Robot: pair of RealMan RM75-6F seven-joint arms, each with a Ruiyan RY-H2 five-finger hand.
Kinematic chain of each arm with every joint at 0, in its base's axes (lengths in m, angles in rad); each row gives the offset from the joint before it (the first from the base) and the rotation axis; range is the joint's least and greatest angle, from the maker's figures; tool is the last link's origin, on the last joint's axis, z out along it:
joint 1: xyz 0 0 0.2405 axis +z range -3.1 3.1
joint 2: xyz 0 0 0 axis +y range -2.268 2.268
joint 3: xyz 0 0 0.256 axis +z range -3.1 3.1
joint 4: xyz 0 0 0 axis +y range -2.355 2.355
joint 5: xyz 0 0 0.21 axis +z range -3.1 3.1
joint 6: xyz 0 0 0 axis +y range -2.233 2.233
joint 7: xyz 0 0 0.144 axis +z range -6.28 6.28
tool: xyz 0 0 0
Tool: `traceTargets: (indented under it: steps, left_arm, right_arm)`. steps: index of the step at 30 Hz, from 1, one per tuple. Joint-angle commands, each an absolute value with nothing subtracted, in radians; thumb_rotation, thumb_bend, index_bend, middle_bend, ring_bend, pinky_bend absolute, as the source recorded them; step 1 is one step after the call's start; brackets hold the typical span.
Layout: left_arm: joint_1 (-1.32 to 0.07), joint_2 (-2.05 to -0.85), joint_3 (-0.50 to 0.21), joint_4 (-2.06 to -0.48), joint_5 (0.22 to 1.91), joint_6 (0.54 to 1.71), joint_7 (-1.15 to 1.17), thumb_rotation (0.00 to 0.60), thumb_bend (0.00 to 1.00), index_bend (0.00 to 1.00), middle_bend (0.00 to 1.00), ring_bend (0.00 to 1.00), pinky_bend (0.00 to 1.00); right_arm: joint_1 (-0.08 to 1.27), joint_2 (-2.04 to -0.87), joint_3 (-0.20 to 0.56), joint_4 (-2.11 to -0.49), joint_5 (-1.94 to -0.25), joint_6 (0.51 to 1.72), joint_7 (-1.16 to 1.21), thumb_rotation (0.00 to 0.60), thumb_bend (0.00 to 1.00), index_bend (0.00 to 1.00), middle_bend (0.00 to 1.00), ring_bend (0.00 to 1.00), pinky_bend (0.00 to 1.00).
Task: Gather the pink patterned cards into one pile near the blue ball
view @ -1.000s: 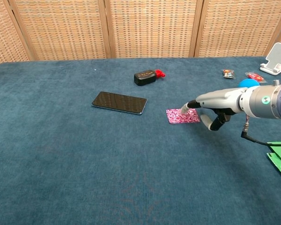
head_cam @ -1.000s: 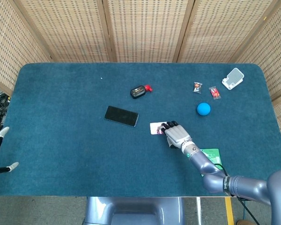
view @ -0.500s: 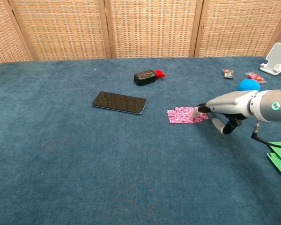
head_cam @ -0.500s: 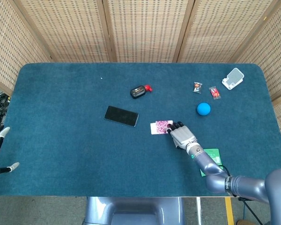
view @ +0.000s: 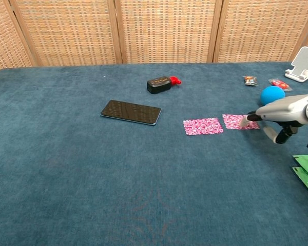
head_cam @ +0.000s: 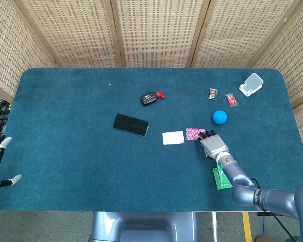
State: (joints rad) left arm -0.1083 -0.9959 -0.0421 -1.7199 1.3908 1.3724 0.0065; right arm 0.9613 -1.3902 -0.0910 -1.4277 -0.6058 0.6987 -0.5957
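1. Our right hand is low over the table, fingers stretched flat, fingertips pressing on the right edge of one pink patterned card. It's a press, not a grasp; nothing is gripped.
2. That card lies flat on the blue table cloth, just left of the hand and near the blue ball (near, not touching).
3. A second pink patterned card lies just beside the first, to its left, with a narrow gap. In the head view this one looks pale, probably glare.
4. Handling, as we judge it: both cards are thin, light and fairly stiff. They sit flush on napped cloth, so there's no edge to pinch from above. Press-and-drag is the safer hold: fingertips on the top face near an edge, light downward force. Too much force and the cloth will bunch; too little and the card slips out.
5. To stack, we'd likely need to slide one card over the other (edges may butt instead of overlapping).
6. Left hand sits at the far left table edge, well apart, fingers spread, holding nothing.
7. Further out: black phone, small black device with a red end, two snack packets, white phone stand, green packets near the right arm.
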Motion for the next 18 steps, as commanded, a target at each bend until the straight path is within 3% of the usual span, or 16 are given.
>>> traceTargets:
  steps: [1,8,18]
  left_arm:
    - [-0.108,-0.996,-0.041,-1.721,1.392,1.373,0.008,0.600,0.00,0.00,0.00,0.00,0.00]
    - [-0.111,-0.997,-0.040,-1.724,1.396,1.371,0.013,0.600,0.00,0.00,0.00,0.00,0.00]
    - [-0.113,-0.996,-0.040,-1.723,1.395,1.369,0.009,0.600,0.00,0.00,0.00,0.00,0.00]
  right_arm:
    - [0.963,-1.372,-0.102,-1.442,-0.595,0.702,-0.602,0.600,1.00,0.14,0.13,0.06,0.12]
    - [0.977,-1.336,-0.094,-1.498,-0.577,0.749,-0.619,0.600,1.00,0.14,0.12,0.06,0.12]
    - [0.991,-1.320,0.012,-1.596,-0.680,0.809,-0.553,0.600,1.00,0.13,0.11,0.06,0.12]
